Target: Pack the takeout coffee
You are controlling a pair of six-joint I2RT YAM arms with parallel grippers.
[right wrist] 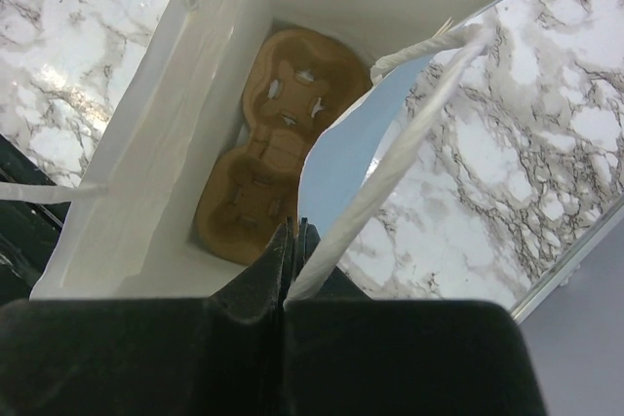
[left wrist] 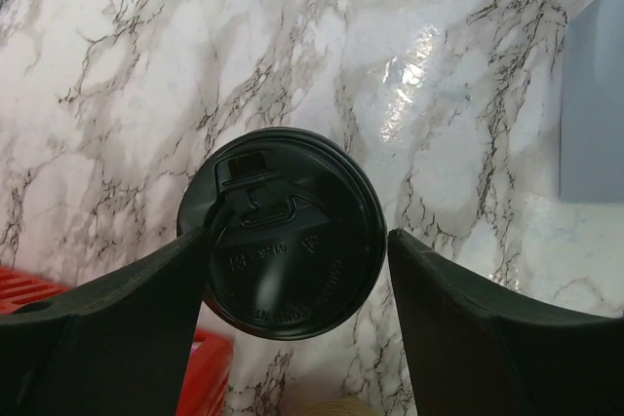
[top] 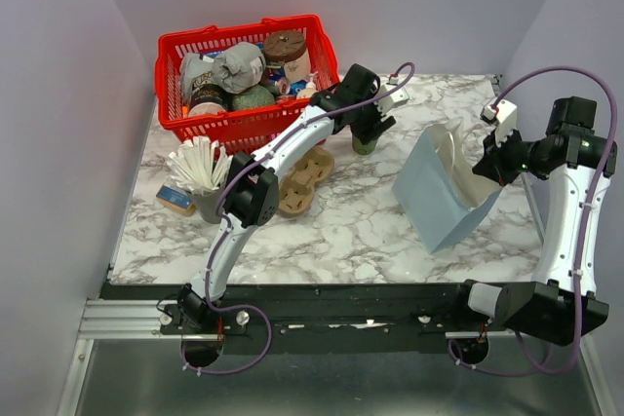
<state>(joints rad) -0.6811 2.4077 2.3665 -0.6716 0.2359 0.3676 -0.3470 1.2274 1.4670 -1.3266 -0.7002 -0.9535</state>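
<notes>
The takeout coffee stands on the marble table; its green cup shows below my left gripper. In the left wrist view its black lid sits between my left gripper's open fingers. The left finger overlaps the lid's edge and a thin gap shows at the right finger. My right gripper is shut on the rim of the light blue paper bag and holds it open. In the right wrist view the gripper pinches the bag's rim by a white cord handle.
A brown cardboard carrier lies at the bottom of the bag. Another carrier lies on the table by the left arm. A red basket of items stands at the back left. A grey cup of white stirrers stands at the left.
</notes>
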